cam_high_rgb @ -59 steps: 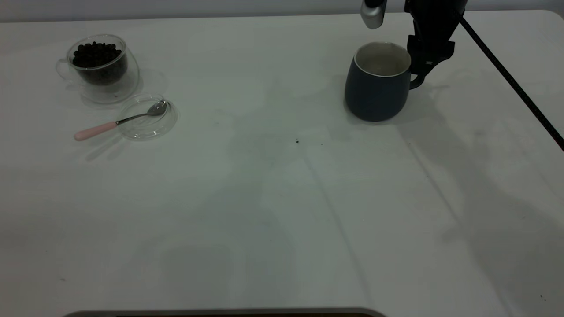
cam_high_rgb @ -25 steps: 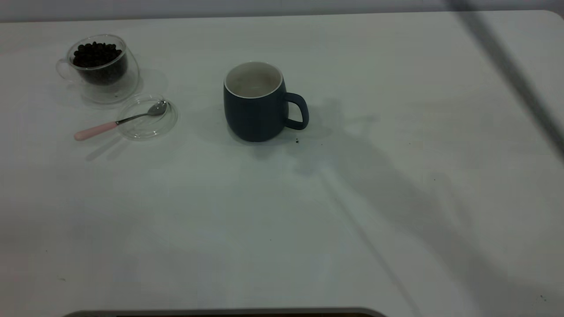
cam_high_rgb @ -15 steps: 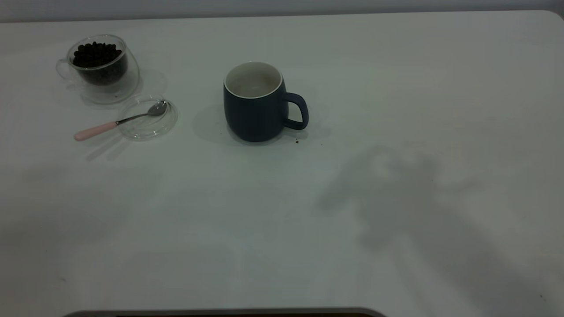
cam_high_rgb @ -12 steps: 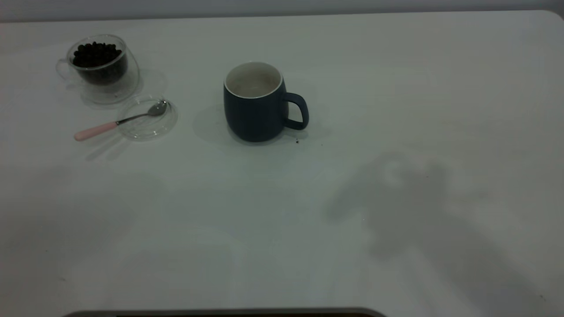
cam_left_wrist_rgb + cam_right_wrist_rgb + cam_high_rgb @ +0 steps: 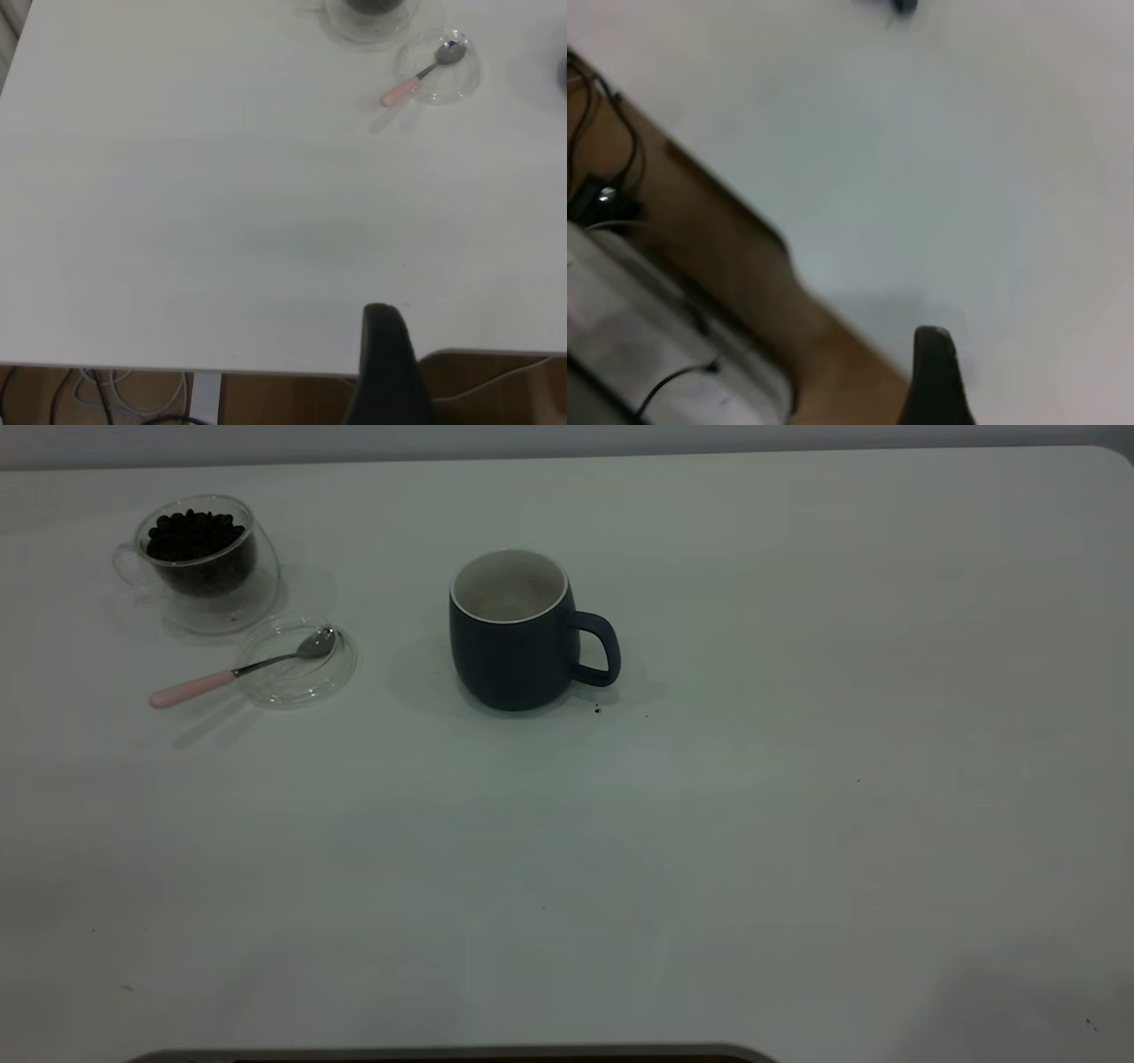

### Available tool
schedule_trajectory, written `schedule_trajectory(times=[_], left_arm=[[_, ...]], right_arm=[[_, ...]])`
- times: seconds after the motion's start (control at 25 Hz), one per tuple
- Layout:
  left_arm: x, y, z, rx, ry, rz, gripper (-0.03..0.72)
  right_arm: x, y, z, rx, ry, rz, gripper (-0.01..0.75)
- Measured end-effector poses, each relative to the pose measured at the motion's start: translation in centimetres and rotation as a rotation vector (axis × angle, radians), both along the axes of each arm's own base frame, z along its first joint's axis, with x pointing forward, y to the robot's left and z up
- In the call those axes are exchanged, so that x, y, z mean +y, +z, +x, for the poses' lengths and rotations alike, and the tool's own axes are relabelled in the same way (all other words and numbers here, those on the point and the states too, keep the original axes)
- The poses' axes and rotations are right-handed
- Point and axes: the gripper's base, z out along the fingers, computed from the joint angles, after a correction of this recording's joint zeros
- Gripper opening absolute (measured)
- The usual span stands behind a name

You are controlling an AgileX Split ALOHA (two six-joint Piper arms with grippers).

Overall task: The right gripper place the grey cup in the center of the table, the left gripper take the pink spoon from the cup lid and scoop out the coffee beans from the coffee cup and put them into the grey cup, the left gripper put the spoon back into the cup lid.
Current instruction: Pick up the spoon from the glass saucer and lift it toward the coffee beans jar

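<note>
The grey cup (image 5: 514, 646) stands upright near the middle of the table (image 5: 709, 850), handle to the right, with no gripper on it. The coffee cup (image 5: 202, 567) at the far left holds a heap of coffee beans (image 5: 193, 533). Beside it lies the cup lid (image 5: 301, 677) with the pink spoon (image 5: 232, 672) across it, bowl inside and handle sticking out. Neither arm shows in the exterior view. My left gripper (image 5: 383, 312) is shut at the table's edge, far from the spoon (image 5: 423, 75) and lid (image 5: 461, 81). My right gripper (image 5: 932, 335) is shut above the table's edge.
A few dark specks (image 5: 597, 709) lie beside the grey cup. In the left wrist view cables (image 5: 106, 390) show below the table edge. In the right wrist view a brown floor, cables and a white unit (image 5: 647, 354) lie past the table edge.
The right gripper carried the grey cup from the far right to the middle, let go and left the exterior view. Its shadow has slid off to the right. The other things have not moved.
</note>
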Motion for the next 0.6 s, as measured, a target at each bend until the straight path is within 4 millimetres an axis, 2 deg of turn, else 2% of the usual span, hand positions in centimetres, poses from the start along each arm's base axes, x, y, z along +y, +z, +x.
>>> schedule_trajectory(times=[0.24, 0.4, 0.6], left_arm=[[0.0, 0.0, 0.0, 0.000, 0.000, 0.000, 0.568], [0.0, 0.0, 0.0, 0.000, 0.000, 0.000, 0.568], [0.0, 0.0, 0.0, 0.000, -0.001, 0.001, 0.568]], right_arm=[[-3.5, -5.1, -4.3, 0.045, -0.159, 0.093, 0.592], [-5.3, -6.8, -6.8, -0.029, -0.270, 0.132, 0.592], [-6.3, -8.4, -9.4, -0.170, -0.391, 0.179, 0.592]])
